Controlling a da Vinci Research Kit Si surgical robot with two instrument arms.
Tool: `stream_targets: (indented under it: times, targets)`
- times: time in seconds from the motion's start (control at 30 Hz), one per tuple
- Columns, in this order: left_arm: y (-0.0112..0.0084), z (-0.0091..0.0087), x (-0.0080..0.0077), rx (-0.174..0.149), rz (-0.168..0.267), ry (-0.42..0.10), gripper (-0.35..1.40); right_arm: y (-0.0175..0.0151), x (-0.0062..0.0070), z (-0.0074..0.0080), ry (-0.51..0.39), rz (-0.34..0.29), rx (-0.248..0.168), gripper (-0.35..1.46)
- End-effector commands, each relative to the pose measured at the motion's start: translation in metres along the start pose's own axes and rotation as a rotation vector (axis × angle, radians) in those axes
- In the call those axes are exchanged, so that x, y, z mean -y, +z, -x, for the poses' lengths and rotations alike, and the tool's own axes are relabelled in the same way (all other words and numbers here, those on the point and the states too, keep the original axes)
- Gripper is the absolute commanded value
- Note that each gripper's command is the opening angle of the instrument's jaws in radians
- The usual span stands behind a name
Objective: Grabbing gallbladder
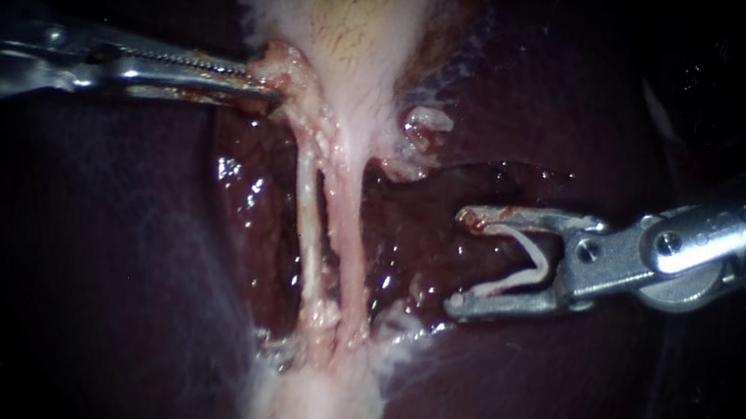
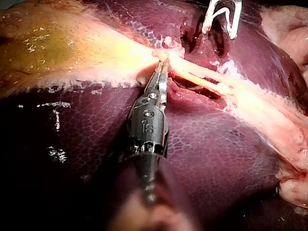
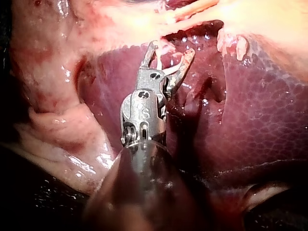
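In the endoscope view, my left instrument (image 1: 258, 89) is reaching in level from the left edge, its jaws lying almost together and pinching the pink, ragged rim of the gallbladder (image 1: 353, 9) at its neck. The gallbladder is sitting at the top centre, pale with a yellowish patch, its long axis running top to bottom: the wide body is filling the upper edge and the narrow end is pointing downward. From that narrow end two tubes (image 1: 306, 229) are stretching down side by side, close together, into pale tissue at the bottom. The dark liver (image 1: 91, 246) is lying on either side and glistening behind the tubes. To the right, well apart from the tubes, my right instrument (image 1: 461, 260) is coming in from the right, its jaws standing wide and carrying a white clip (image 1: 542, 265) between them.
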Motion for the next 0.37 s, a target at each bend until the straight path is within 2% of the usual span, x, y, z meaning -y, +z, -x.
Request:
stream_targets:
  times: [0.03,0.37]
  targets:
    - [0.0001,0.0001,0.0001,0.000,0.002,0.001,-0.35,0.0000,0.0000,0.0000,0.000,0.000,0.000,0.49]
    - [0.0002,0.0003,0.0000,0.000,0.001,0.002,-0.35,0.0000,0.0000,0.0000,0.000,0.000,0.000,0.49]
